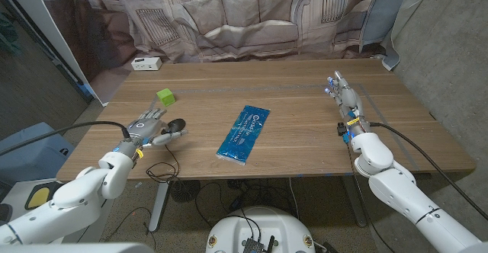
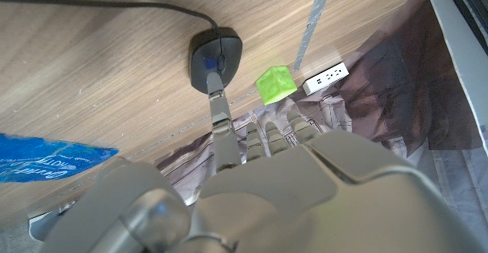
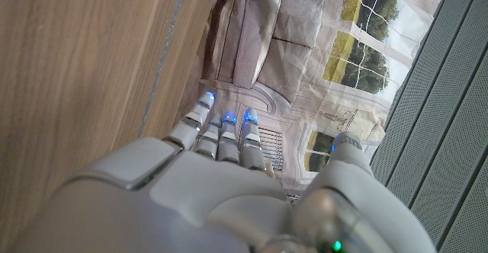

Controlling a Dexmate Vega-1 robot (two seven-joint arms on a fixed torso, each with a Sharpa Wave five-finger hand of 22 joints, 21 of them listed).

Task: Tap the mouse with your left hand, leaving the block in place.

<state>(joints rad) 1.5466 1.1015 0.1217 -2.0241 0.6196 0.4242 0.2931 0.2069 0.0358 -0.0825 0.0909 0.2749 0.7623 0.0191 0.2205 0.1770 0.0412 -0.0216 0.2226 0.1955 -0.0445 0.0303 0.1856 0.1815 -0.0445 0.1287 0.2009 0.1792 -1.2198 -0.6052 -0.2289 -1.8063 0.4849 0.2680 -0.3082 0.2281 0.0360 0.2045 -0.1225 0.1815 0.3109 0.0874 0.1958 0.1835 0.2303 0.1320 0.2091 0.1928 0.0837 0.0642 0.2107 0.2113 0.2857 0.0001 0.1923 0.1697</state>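
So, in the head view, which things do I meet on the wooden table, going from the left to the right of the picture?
Left hand → black computer mouse → blue plastic pack → right hand. The small green block stands above the left hand and the mouse in the picture, so I leave it unordered.

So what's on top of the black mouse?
One of the left hand fingers reaches onto the mouse. The spot beneath the fingertip is covered. The green block stands apart beside it.

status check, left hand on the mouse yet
Left hand open, one finger on mouse. Right hand open, idle. Green block apart, untouched. Nothing in the way.
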